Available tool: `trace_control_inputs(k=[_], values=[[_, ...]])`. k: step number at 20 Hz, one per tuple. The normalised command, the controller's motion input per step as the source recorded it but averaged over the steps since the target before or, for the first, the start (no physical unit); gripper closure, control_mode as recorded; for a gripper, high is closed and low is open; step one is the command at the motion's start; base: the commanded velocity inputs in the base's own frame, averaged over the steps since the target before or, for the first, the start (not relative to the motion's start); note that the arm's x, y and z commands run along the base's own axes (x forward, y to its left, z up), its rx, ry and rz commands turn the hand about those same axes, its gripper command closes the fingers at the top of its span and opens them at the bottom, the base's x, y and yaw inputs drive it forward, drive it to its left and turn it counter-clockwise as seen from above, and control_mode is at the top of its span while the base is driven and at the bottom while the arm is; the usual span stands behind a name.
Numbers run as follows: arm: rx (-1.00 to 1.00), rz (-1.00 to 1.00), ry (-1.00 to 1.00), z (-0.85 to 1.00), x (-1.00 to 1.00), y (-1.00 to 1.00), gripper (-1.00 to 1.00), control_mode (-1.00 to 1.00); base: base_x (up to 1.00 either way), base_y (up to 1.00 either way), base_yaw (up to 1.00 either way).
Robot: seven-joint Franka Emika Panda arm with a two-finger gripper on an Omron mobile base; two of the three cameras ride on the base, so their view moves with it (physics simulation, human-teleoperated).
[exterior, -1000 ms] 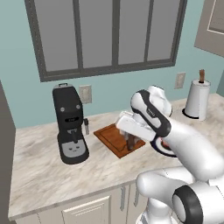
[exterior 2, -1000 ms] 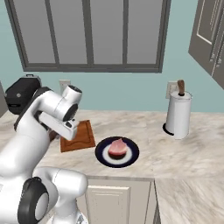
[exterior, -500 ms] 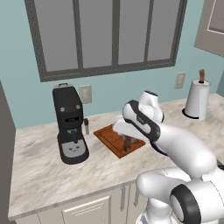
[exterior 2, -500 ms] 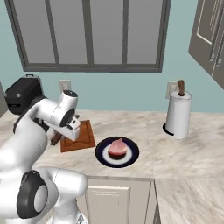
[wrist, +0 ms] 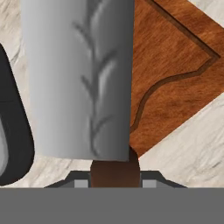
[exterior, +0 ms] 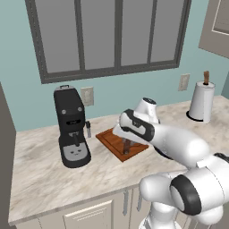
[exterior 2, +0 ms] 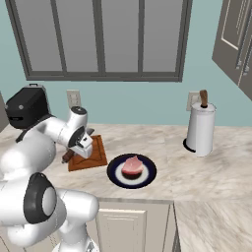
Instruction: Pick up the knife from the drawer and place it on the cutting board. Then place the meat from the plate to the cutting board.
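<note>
- The knife (wrist: 78, 78) is clamped by its dark reddish-brown handle between the fingers of the gripper (wrist: 114, 177); in the hand view the broad grey blade is seen running up toward 12 o'clock from the handle.
- In the left base view the gripper (exterior: 126, 145) is held low over the cutting board (exterior: 117, 144), with the knife handle seen as a dark stub just above the wood; whether the knife touches the board cannot be told.
- The cutting board is seen in the hand view at 2 o'clock of the blade, part of it covered by the blade.
- The meat (exterior 2: 132, 166) is seen lying on a dark plate (exterior 2: 116, 173), just beside the cutting board (exterior 2: 97, 154) at its 3 o'clock in the right base view.
- A black coffee machine (exterior: 70, 126) is stood at 9 o'clock of the board in the left base view.
- A paper towel roll (exterior 2: 200, 129) is stood well apart, at 3 o'clock on the marble counter (exterior 2: 206, 172).
</note>
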Motion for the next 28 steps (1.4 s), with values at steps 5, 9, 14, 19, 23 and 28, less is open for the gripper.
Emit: trace_control_inputs(k=[5,9,14,19,23,28], values=[[-0.02,-0.03,-0.02,-0.23,0.45,0.00,1.00,-1.00,0.00,0.00,0.00],[-0.06,0.00,0.00,-0.19,0.47,0.10,1.00,-1.00,0.00,0.00,0.00],[-0.04,0.00,0.00,-0.09,0.21,0.06,1.00,-1.00,0.00,0.00,0.00],[-0.04,0.00,0.00,-0.16,0.19,0.02,1.00,-1.00,0.00,0.00,0.00],[-0.04,0.00,0.00,-0.25,0.23,0.09,1.00,-1.00,0.00,0.00,0.00],[-0.02,0.00,0.00,-0.21,0.26,0.19,1.00,-1.00,0.00,0.00,0.00]])
